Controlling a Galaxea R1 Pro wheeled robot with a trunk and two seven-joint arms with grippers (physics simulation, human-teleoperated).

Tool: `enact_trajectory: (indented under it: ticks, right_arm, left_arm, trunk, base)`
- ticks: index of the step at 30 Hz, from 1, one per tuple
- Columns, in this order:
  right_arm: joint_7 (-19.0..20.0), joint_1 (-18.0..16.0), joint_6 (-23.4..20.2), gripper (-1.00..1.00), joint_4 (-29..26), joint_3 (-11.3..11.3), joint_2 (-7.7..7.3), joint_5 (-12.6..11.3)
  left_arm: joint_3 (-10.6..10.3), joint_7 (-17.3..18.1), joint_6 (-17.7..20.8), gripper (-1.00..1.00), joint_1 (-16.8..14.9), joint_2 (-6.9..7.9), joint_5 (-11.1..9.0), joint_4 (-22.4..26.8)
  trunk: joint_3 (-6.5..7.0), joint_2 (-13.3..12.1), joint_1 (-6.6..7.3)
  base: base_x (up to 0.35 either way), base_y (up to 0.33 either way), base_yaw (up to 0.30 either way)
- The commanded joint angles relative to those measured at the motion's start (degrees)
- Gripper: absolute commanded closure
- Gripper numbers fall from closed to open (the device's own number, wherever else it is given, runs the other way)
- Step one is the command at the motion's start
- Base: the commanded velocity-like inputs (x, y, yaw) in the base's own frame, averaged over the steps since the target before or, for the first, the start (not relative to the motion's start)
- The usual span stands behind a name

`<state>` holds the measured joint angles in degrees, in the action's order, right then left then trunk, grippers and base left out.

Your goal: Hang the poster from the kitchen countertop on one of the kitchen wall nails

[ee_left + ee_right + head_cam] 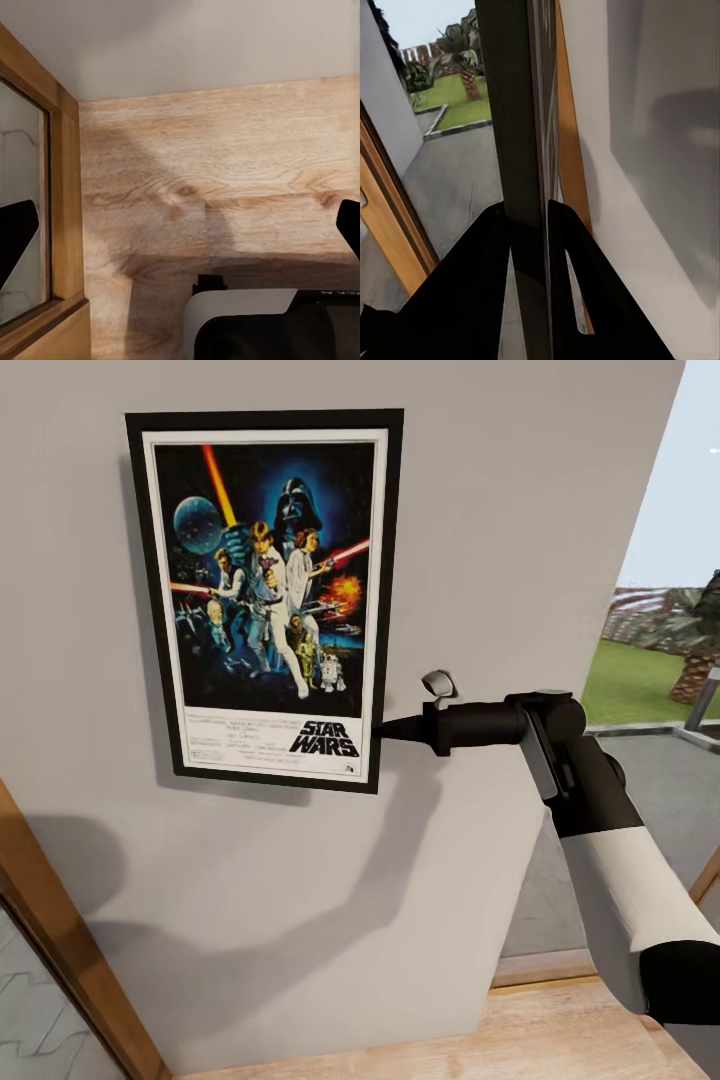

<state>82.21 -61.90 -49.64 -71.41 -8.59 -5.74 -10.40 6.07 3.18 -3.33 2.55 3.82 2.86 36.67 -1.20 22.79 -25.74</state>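
Grey wall, and the poster (268, 598) is up flat against it, upright, black frame level enough, its shadow falling just below and to the side. The right gripper (385, 730) reaches in from the side and pinches the frame's lower right edge; in the right wrist view the two dark fingers (472, 292) close on the thin frame edge (514, 150) running up between them, so that pincer is clamped on the poster. No nail is visible — if one is there, the poster covers it.

The step in hand looks like seating and letting go. To do it well, the operator should ease the frame down until it hangs on its own weight, then part the fingers slowly and draw straight back along the wall, without tugging the corner sideways.

The left gripper (180, 232) hangs low over the wooden floor (225, 172), its dark fingertips (15, 240) spread wide with nothing between them.
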Motion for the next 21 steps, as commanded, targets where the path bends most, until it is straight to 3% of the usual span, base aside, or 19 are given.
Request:
enact_trajectory:
  ticks: [1,21]
  right_arm:
    - [0.06,-0.06,-0.73,1.0,0.0,-0.11,-0.06,-0.41]
    - [0.06,0.11,-0.64,1.0,-0.06,-0.11,-0.01,-0.41]
  left_arm:
    - [0.26,0.33,-0.09,-1.0,0.0,-0.04,0.3,0.07]
    - [0.26,0.33,-0.1,-1.0,-0.01,-0.04,0.3,0.07]
  trunk:
    - [-0.12,0.13,-0.04]
    - [-0.12,0.13,-0.04]
  base:
    - [0.0,-0.005,0.0]
    - [0.0,-0.001,0.0]
